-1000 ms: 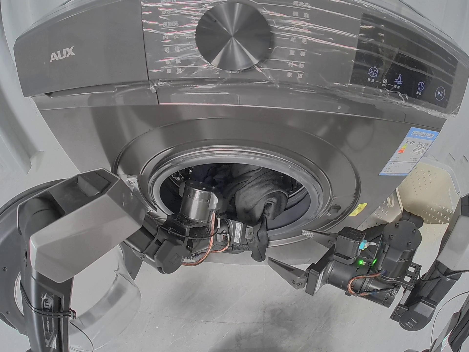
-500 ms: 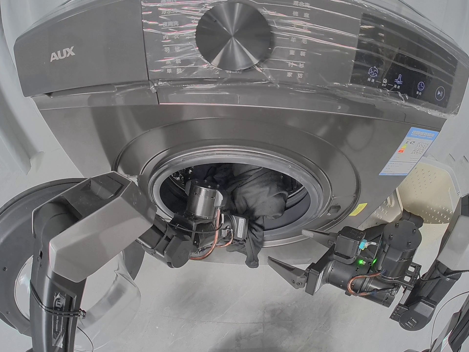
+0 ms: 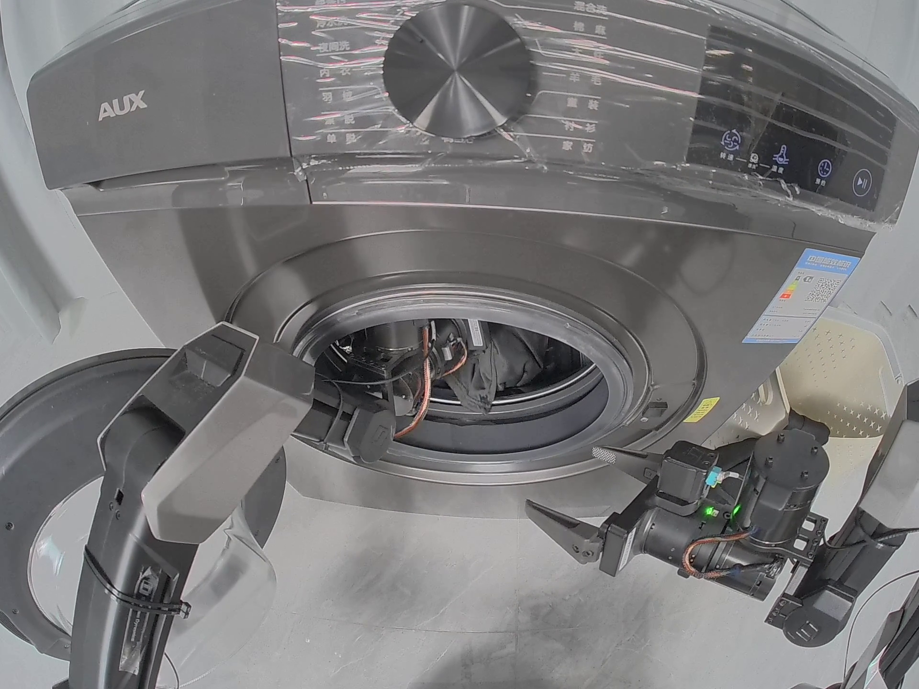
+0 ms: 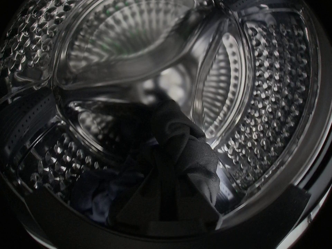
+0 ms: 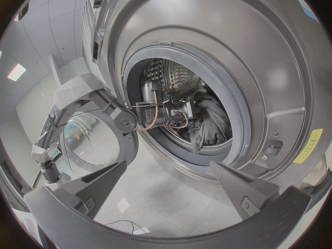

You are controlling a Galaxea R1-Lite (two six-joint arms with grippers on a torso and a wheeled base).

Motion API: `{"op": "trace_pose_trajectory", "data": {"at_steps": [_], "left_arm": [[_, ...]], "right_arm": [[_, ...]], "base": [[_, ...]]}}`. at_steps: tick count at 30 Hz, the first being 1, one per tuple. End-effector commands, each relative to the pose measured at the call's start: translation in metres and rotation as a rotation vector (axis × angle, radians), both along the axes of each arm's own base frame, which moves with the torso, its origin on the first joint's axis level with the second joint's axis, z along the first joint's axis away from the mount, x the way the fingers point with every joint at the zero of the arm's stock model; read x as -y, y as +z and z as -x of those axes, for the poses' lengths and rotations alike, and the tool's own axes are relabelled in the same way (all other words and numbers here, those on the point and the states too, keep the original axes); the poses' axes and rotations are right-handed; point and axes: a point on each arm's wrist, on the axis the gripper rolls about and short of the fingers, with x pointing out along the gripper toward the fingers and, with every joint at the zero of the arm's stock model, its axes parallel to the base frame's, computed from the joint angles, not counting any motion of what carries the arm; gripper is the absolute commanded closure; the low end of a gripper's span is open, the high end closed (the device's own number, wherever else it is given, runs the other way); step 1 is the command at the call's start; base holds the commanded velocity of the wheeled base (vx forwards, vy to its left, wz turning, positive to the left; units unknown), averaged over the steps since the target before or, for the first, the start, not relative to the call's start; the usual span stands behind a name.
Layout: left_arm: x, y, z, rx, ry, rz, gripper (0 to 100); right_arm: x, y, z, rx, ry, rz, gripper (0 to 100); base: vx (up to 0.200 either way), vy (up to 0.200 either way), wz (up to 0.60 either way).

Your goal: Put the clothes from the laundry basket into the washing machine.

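Note:
The grey washing machine [image 3: 191,241] stands with its round opening [image 3: 627,375] uncovered. My left arm passes through the opening, and my left gripper [image 5: 194,117] is inside the drum [image 4: 276,87], shut on a dark garment [image 4: 183,149]. The cloth covers its fingers. The garment [image 3: 507,366] hangs from the gripper over the drum's lower part [image 5: 211,121]. Under it lies a bluish cloth [image 4: 93,197]. My right gripper [image 3: 565,481] stands open and holds nothing, outside the machine, below and to the right of the opening [image 5: 166,165].
The machine's round door [image 3: 38,490] is swung open on the left. A cream perforated laundry basket [image 3: 842,375] stands to the right of the machine, behind my right arm. Bare grey floor [image 3: 431,586] lies in front of the machine.
My left arm has pushed up and deeper into the drum, carrying the dark garment off the opening's lower lip and inside. The right arm has kept still.

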Motion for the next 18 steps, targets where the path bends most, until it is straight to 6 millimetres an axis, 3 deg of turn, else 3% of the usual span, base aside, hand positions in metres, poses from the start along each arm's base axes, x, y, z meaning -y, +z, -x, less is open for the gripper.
{"op": "trace_pose_trajectory", "data": {"at_steps": [1,10,11,18], "left_arm": [[0.005,-0.014,-0.022,0.083,0.027,0.053,100],[0.009,-0.007,-0.029,0.158,0.039,0.098,100],[0.009,-0.008,-0.029,0.153,0.038,0.095,0],[0.015,-0.018,-0.01,0.072,0.012,0.051,0]], "right_arm": [[0.0,0.0,0.0,0.002,0.001,-0.001,0],[0.0,0.0,0.001,-0.001,0.002,0.0,0],[0.0,0.0,0.0,-0.001,0.001,0.0,0],[0.0,0.0,0.0,-0.001,0.001,0.0,0]], "base": [[0.0,0.0,0.0],[0.0,0.0,0.0],[0.0,0.0,0.0],[0.0,0.0,0.0]]}}
